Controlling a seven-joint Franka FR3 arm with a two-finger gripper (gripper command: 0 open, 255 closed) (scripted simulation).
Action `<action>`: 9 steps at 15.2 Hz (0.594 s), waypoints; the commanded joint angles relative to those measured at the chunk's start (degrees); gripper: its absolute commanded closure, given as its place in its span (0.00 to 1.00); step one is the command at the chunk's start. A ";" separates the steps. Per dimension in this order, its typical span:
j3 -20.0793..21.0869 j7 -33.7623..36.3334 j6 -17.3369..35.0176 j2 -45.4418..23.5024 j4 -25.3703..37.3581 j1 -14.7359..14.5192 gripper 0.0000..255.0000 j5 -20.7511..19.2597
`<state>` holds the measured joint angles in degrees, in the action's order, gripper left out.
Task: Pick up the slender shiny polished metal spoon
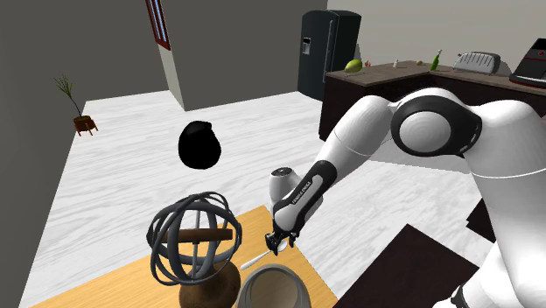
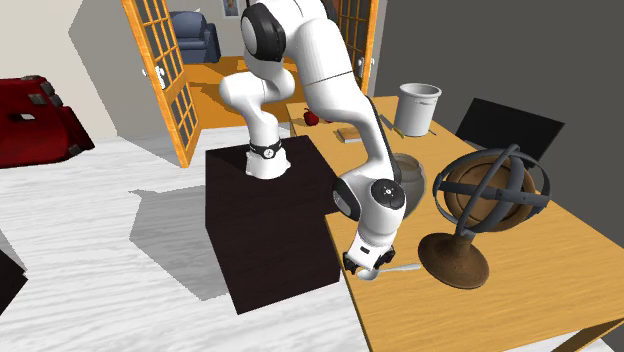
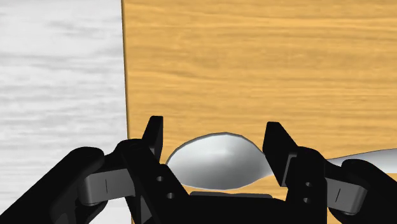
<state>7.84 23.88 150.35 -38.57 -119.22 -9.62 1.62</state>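
A slender grey spoon (image 1: pixel 254 260) lies flat on the wooden table (image 1: pixel 114 280) close to its edge. In the wrist view its bowl (image 3: pixel 216 159) sits between my two black fingers, and its handle (image 3: pixel 375 156) runs off past one finger. My gripper (image 3: pixel 215 135) is open and low over the spoon, with the fingers straddling the bowl and not clasping it. From the second exterior view, the gripper (image 2: pixel 365 270) hangs at the table's near edge with the spoon (image 2: pixel 407 268) just beside it.
A dark ringed globe on a brown base (image 2: pixel 487 200) stands right beside the spoon. A round grey pot (image 2: pixel 408 172) sits behind the arm, with a white bucket (image 2: pixel 420 105) further along the table. The table edge (image 3: pixel 125 76) drops to pale floor.
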 commanded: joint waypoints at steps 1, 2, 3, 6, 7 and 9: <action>0.00 -0.01 -0.01 -0.03 -0.01 0.00 1.00 0.00; 0.00 0.00 -0.01 -0.02 -0.01 -0.01 1.00 0.00; 0.00 0.00 -0.01 -0.04 0.00 -0.01 1.00 0.00; 0.00 0.06 0.08 -0.13 0.01 -0.07 1.00 0.00; 0.08 0.07 -0.39 0.64 -0.29 0.00 1.00 0.06; 0.24 0.09 -1.35 2.14 -0.83 0.13 1.00 0.18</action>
<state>7.99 23.96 149.54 -37.21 -119.79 -9.56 1.74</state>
